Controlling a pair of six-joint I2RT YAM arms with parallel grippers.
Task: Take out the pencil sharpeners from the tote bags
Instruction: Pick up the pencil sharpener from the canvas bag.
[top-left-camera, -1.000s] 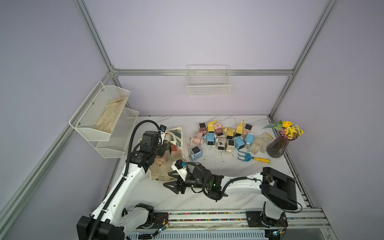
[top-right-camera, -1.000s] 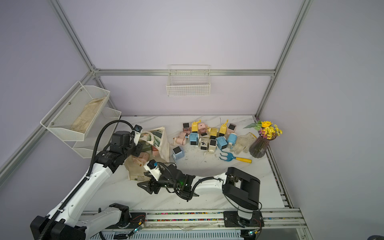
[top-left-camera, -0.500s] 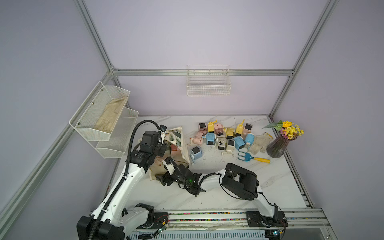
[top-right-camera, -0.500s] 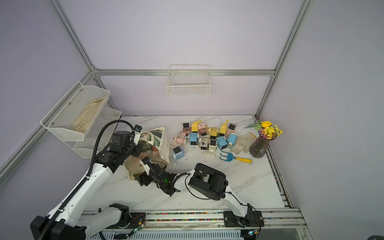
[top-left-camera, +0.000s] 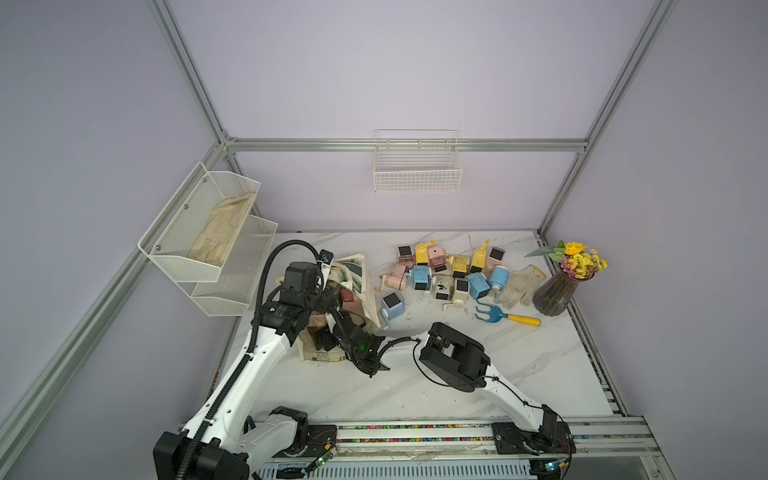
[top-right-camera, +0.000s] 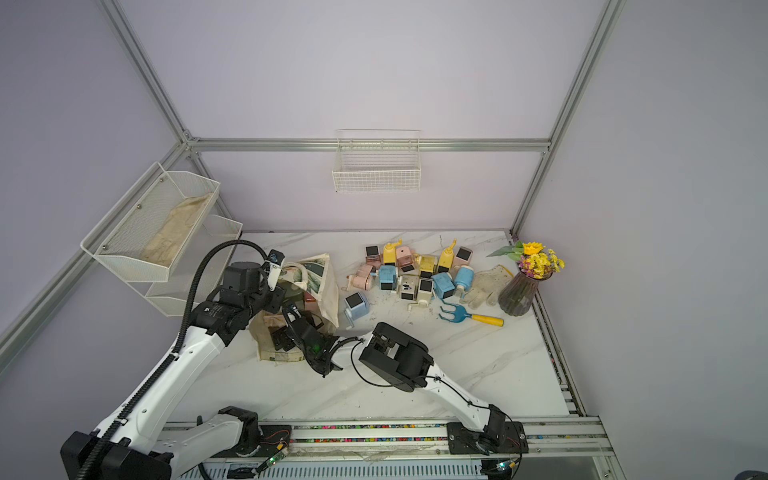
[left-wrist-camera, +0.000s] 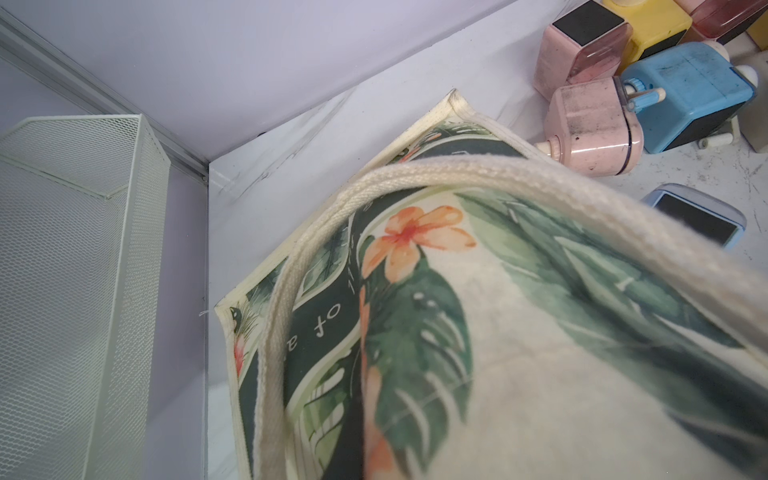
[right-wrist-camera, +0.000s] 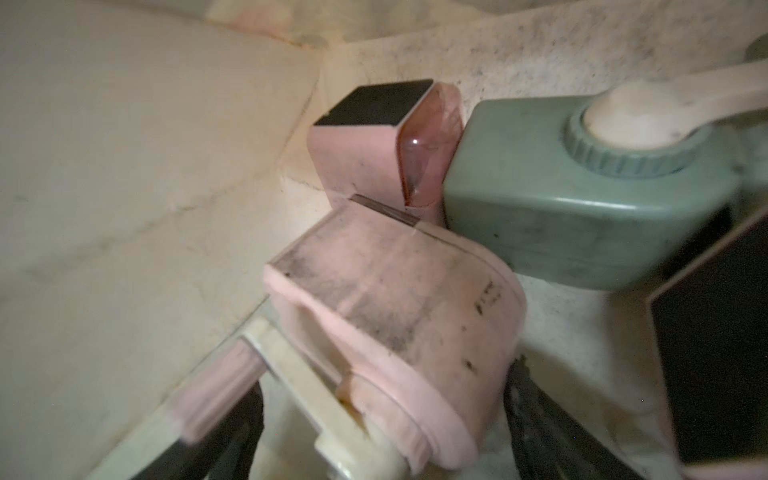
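In both top views the tote bag (top-left-camera: 357, 286) (top-right-camera: 320, 282) lies on the left part of the desk (top-left-camera: 519, 374), mouth toward the near side. The left gripper (top-left-camera: 328, 291) sits at the bag's upper rim with its jaws closed on the fabric, lifting it. The right gripper (top-left-camera: 328, 332) reaches into the bag's mouth from the near right; its jaws are hidden there. A heap of pencil sharpeners (top-left-camera: 449, 272) (top-right-camera: 415, 272) lies at the far middle of the desk, with one blue sharpener (top-left-camera: 392, 305) apart, just right of the bag. Further right lie a blue hand rake (top-left-camera: 505, 315), a glove (top-left-camera: 519, 284) and a vase of flowers (top-left-camera: 557, 291).

The left wrist view shows the bag's leafy print and cream handle (left-wrist-camera: 457, 174) close up, with pink and blue sharpeners beyond.

The right wrist view looks inside the bag: a pink sharpener (right-wrist-camera: 395, 299) lies between the widely spread jaws, not clearly gripped, with another pink one (right-wrist-camera: 374, 141) and a green one (right-wrist-camera: 582, 187) beyond.
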